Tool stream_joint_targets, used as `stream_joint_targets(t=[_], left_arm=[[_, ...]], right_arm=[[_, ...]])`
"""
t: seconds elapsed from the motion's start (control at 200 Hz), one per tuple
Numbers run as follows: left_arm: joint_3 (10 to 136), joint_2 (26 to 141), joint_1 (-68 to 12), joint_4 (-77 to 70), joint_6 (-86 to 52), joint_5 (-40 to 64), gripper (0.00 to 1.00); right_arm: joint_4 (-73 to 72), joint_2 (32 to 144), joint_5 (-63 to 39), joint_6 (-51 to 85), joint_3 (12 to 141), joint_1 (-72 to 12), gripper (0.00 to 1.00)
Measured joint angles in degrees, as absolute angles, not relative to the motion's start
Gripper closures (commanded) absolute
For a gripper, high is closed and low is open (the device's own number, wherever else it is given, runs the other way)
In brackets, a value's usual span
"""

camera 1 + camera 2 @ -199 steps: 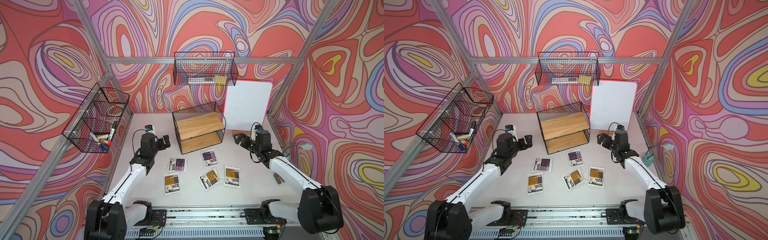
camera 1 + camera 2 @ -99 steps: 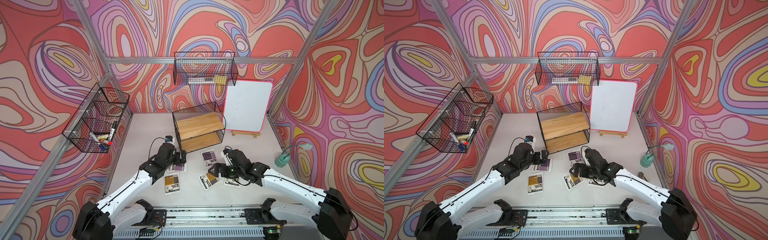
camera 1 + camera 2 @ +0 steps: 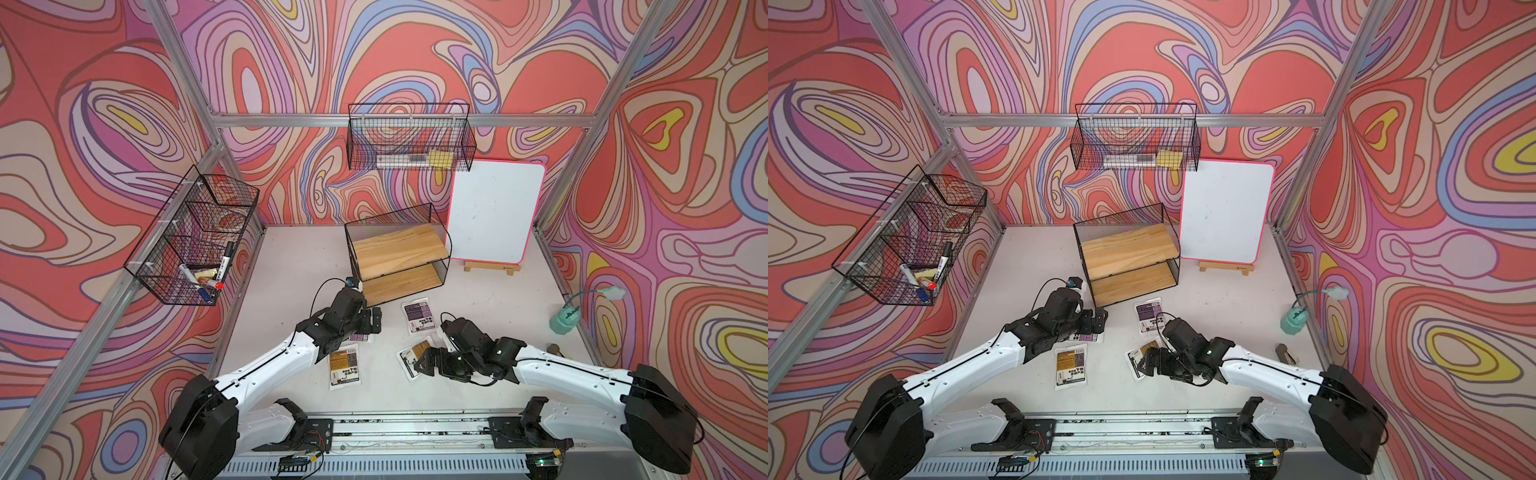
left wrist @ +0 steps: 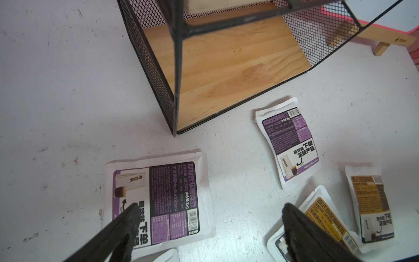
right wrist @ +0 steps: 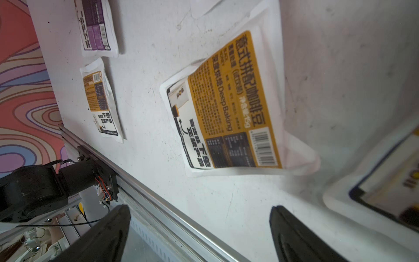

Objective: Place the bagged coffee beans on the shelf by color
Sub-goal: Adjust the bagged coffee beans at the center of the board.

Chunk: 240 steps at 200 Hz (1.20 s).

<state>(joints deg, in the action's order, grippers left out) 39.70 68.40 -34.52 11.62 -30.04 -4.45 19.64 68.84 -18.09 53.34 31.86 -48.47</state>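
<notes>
Basically nothing done: shelf (image 3: 399, 253) bare, five bagged coffee beans (image 3: 419, 318) lie on the counter (image 3: 291, 266) at its 6 o'clock, left gripper (image 4: 210, 207) and right gripper (image 5: 199, 208) both apart, empty.

We find the shelf (image 3: 399, 249) open-fronted, both boards bare; its mesh sides and the neighbouring whiteboard (image 3: 492, 212) block sideways entry.

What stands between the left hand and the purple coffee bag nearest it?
Nothing visible. The open left hand is right over that purple bag, and the shelf beyond it has an open front and bare boards.
</notes>
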Motion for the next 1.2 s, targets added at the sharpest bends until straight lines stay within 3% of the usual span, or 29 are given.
stream_joint_targets(t=[0.23,0.676,0.886,1.202], left_arm=[[39.7,68.38,-34.59,11.66,-30.46,-4.4,0.01],[39.7,67.13,-35.2,12.97,-31.92,-4.54,0.01],[39.7,67.13,-35.4,13.72,-32.73,-4.43,0.01],[39.33,67.18,-36.16,15.31,-33.04,-2.79,0.01]], right_arm=[[14.11,76.95,-18.57,54.02,33.08,-48.47,0.02],[10.74,94.94,-17.45,47.05,50.57,-43.77,0.02],[9.3,93.51,-17.76,46.96,49.89,-42.06,0.02],[5.74,84.64,-22.28,49.98,38.83,-42.09,0.05]])
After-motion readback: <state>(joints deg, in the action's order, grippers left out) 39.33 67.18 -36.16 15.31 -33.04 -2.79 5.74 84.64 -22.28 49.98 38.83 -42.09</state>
